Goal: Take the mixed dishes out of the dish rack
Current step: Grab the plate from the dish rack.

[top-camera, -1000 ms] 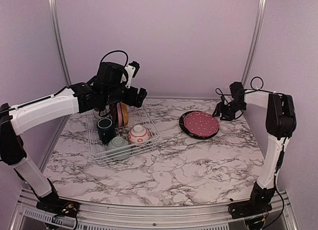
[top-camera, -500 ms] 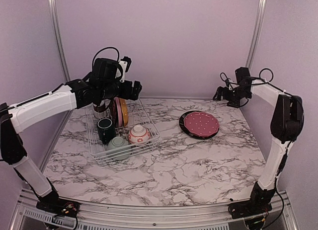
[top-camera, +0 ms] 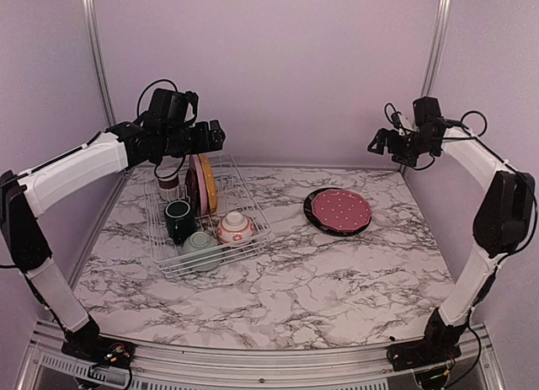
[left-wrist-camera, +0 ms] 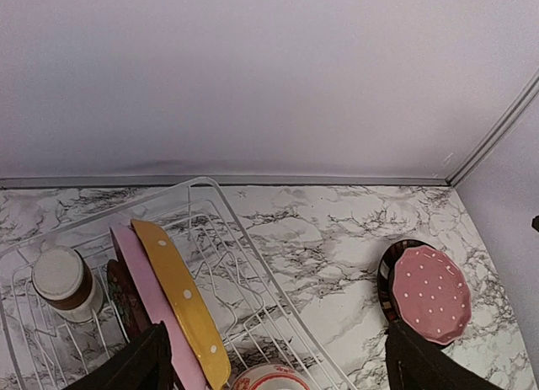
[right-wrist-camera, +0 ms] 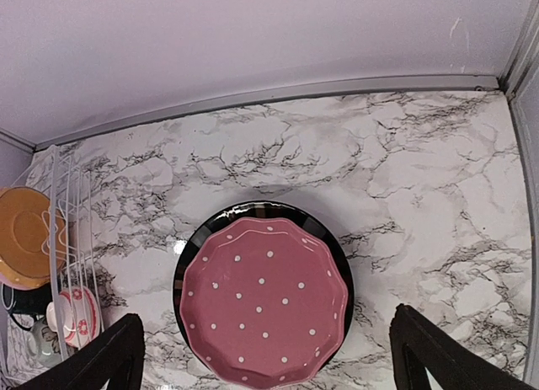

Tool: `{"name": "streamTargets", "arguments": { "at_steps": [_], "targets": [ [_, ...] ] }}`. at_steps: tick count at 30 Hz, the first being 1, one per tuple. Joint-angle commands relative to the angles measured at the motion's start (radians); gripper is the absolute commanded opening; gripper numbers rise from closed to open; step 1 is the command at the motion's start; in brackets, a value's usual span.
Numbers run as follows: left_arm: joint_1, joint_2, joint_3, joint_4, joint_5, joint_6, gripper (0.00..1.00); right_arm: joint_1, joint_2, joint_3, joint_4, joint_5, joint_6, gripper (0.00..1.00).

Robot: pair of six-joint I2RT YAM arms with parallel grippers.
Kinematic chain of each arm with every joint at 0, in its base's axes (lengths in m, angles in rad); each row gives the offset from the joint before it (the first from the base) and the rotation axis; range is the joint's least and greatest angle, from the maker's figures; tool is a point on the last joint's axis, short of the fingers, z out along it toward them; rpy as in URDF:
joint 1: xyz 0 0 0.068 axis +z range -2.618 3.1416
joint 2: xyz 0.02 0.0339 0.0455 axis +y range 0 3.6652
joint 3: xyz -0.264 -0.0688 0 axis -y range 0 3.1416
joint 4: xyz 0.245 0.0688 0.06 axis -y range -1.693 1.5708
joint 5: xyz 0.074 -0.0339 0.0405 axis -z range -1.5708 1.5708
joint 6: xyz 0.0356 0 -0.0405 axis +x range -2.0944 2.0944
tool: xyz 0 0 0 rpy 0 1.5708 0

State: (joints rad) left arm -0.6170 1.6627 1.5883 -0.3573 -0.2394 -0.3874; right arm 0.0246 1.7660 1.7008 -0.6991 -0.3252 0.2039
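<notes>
White wire forms the dish rack (top-camera: 242,193), which sits on the left half of the marble table (top-camera: 295,276). At its far end three plates stand on edge between the dividers: the yellow plate (top-camera: 210,193) on the right, the pink plate (top-camera: 200,186) against it, and a dark floral red plate (top-camera: 191,193) on the left. The white-and-brown cup (top-camera: 168,184) stands upside down just left of them. Nearer the front, the dark green mug (top-camera: 178,220) stands upright, with the pale green bowl (top-camera: 200,247) and the pink-white floral bowl (top-camera: 236,228) beside it.

Out of the rack, to its right and well apart from it, the dotted dark red plate (top-camera: 341,209) lies flat on the black plate (top-camera: 309,203), whose rim shows around it.

The left gripper (top-camera: 216,137) hovers above the rack's far end, over the upright plates, its fingers wide apart with nothing between them. The right gripper (top-camera: 376,142) hangs high near the far right corner, beyond the stacked plates, fingers likewise spread and holding nothing
</notes>
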Motion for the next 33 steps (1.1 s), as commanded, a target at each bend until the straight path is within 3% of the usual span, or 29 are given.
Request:
{"name": "streamTargets", "arguments": {
  "at_steps": [1,17,33],
  "targets": [
    [0.005,0.019,-0.021,-0.076,0.043,-0.121,0.89,0.002,-0.041,-0.026,-0.020,-0.015,-0.011,0.98],
    [0.015,0.101,-0.030,-0.114,0.099,-0.277,0.73,0.001,-0.045,-0.051,-0.027,-0.006,-0.011,0.98],
    [0.034,0.155,-0.021,-0.175,0.069,-0.315,0.64,0.001,-0.055,-0.079,-0.020,0.000,-0.005,0.98]
  ]
}}
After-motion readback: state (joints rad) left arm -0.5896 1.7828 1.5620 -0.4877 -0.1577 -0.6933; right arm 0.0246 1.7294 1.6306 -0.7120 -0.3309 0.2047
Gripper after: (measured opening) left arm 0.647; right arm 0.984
